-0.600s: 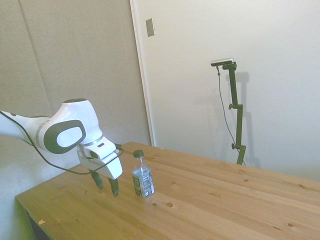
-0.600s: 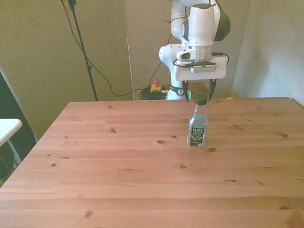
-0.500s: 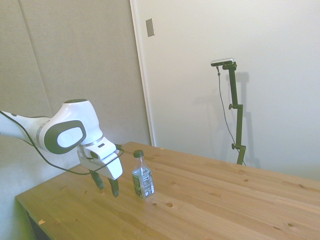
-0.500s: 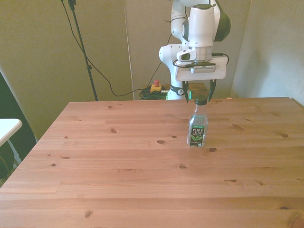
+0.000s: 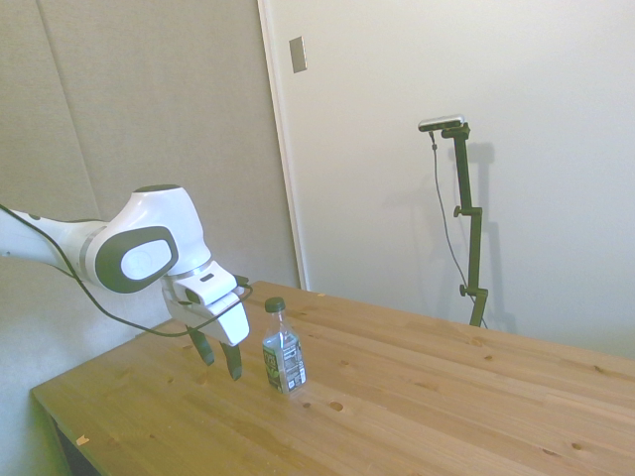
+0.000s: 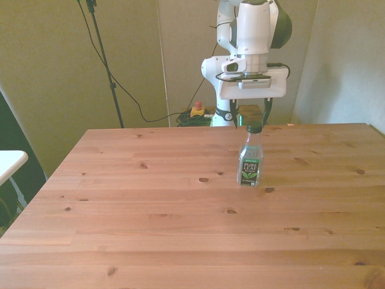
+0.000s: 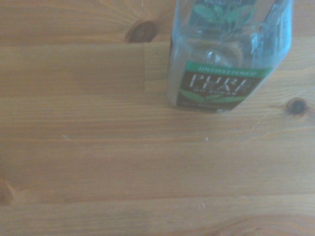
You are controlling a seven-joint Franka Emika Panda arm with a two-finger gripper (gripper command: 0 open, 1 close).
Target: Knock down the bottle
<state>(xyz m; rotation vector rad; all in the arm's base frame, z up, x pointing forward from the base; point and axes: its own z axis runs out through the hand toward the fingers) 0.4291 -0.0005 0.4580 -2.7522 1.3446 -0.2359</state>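
Observation:
The bottle [image 5: 283, 349] stands upright on the wooden table [image 5: 446, 397]; it is clear plastic with a dark green cap and a green-and-white label. In the front view the bottle [image 6: 250, 158] is right of the table's middle. My gripper [image 5: 220, 357] hangs open just to the bottle's left in the side view, a small gap away, with its fingertips about level with the label. From the front, the gripper [image 6: 249, 117] sits directly behind the bottle's cap with a finger on each side. The wrist view shows the bottle's lower part [image 7: 224, 54] close up.
The table [image 6: 150, 229] is bare wood with dark knots. Its near-left corner and edge lie below the arm in the side view. A white surface [image 6: 9, 161] pokes in at the front view's left edge, off the table.
My gripper has risen slightly and drifted a little toward the bottle. The bottle has not moved and still stands upright.

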